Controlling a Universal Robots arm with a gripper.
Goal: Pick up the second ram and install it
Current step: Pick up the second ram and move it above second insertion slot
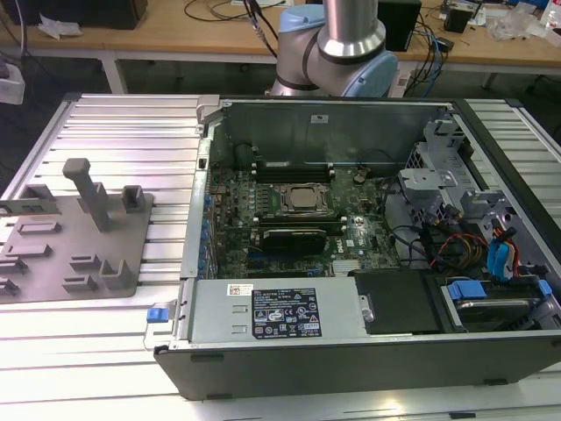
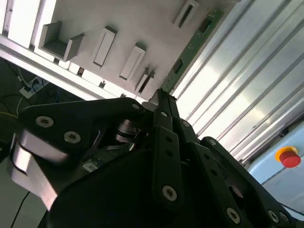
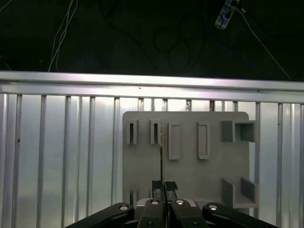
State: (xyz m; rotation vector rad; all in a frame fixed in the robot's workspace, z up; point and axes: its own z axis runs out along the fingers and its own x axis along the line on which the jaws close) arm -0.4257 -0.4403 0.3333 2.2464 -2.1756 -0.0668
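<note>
The second ram (image 2: 192,45) is a thin green stick; in the first wrist view I see the ram (image 3: 162,152) edge-on as a dark line. My gripper (image 2: 161,99) is shut on one end of it, the black fingertips (image 3: 157,186) pinching it from both sides. It is held over the grey fixture plate (image 3: 190,175), next to a row of narrow slots. In the exterior view a thin strip that looks like the ram (image 1: 31,207) lies over the grey plate (image 1: 53,263) at the exterior view's left edge.
The open computer case (image 1: 263,114) lies at centre on the ribbed aluminium table (image 1: 131,132), with a silver processor (image 1: 305,200) and memory slots (image 1: 294,167) on the board. Grey posts (image 1: 88,189) rise from the plate. A red button (image 2: 287,156) sits beyond the table.
</note>
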